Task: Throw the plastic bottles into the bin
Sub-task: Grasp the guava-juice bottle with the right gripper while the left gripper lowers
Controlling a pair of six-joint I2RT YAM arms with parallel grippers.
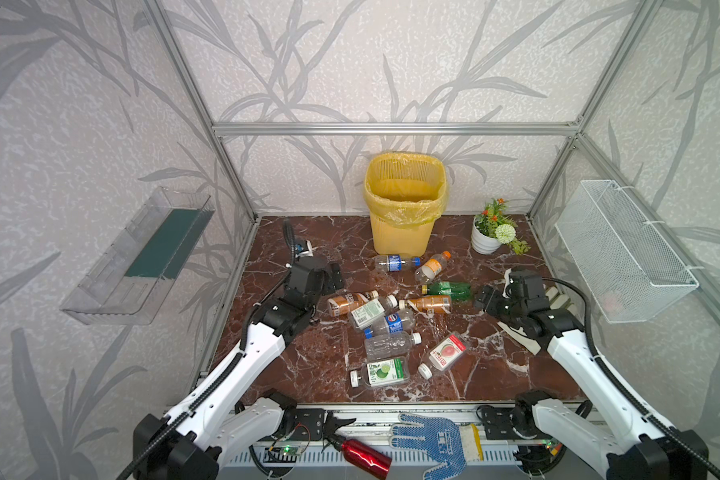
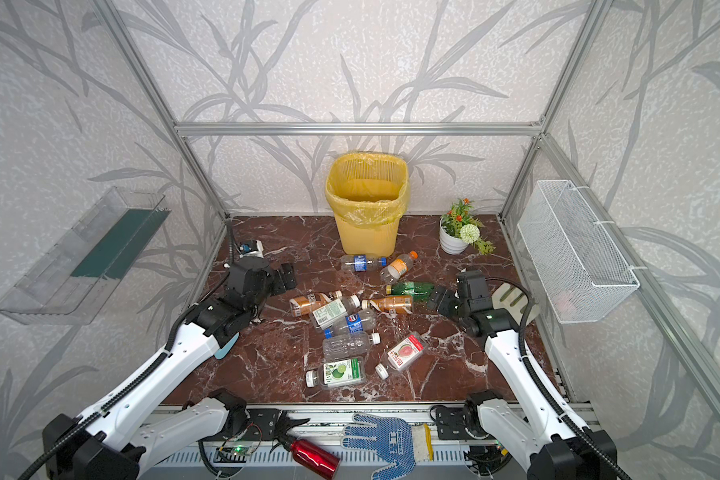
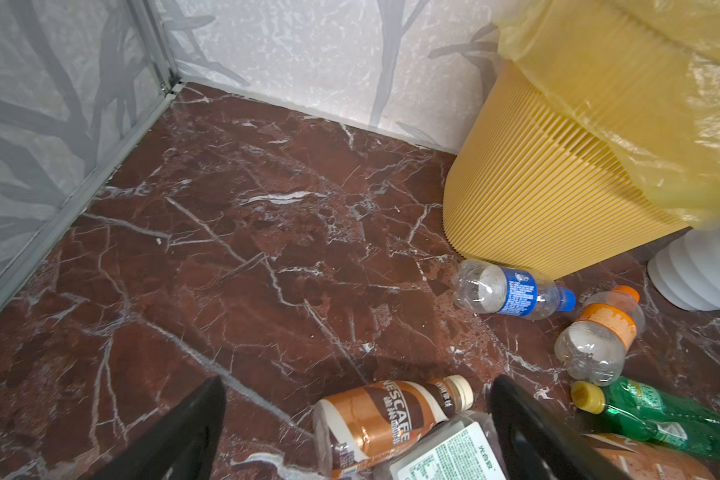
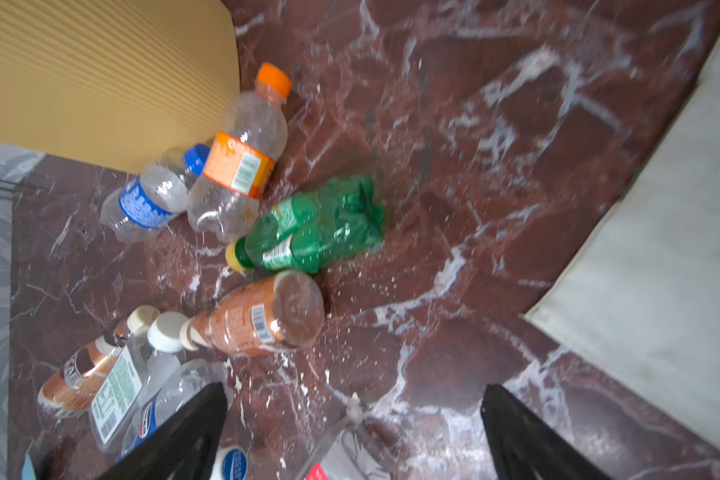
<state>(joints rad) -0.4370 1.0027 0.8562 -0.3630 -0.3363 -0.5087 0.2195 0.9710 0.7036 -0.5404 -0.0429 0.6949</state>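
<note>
A dark red marble-patterned surface point(image 1: 292, 365) is enclosed by walls papered with grey leaves. The bin point(image 1: 404, 208), yellow and lined with a yellow bag, is stood upright at the middle of the far edge. Ten plastic bottles point(image 1: 391, 323) are seen lying on their sides across the middle of the surface.

A blue-capped bottle point(image 1: 396, 263) is laid at the bin's foot, and an orange-capped bottle point(image 1: 432, 267) just beside it. A crumpled green bottle point(image 1: 447, 290) with a yellow cap is laid nearer the middle, next to a brown coffee bottle point(image 1: 427, 304). Toward the left, a second coffee bottle point(image 1: 350, 302) is laid just beside a white-labelled bottle point(image 1: 368, 312). Four more are spread from the middle toward the near edge, among them a lime-labelled bottle point(image 1: 381, 372).

The left gripper point(image 1: 334, 277) is held left of the pile, close to the second coffee bottle, its jaws spread wide with nothing clamped. The right gripper point(image 1: 489, 301) is held near the green bottle's base, jaws likewise wide apart and empty.

A potted plant point(image 1: 489, 232) is set in the far right corner. A red metal bottle point(image 1: 364, 453) and a blue glove point(image 1: 437, 440) are laid on the rail beyond the near edge.
</note>
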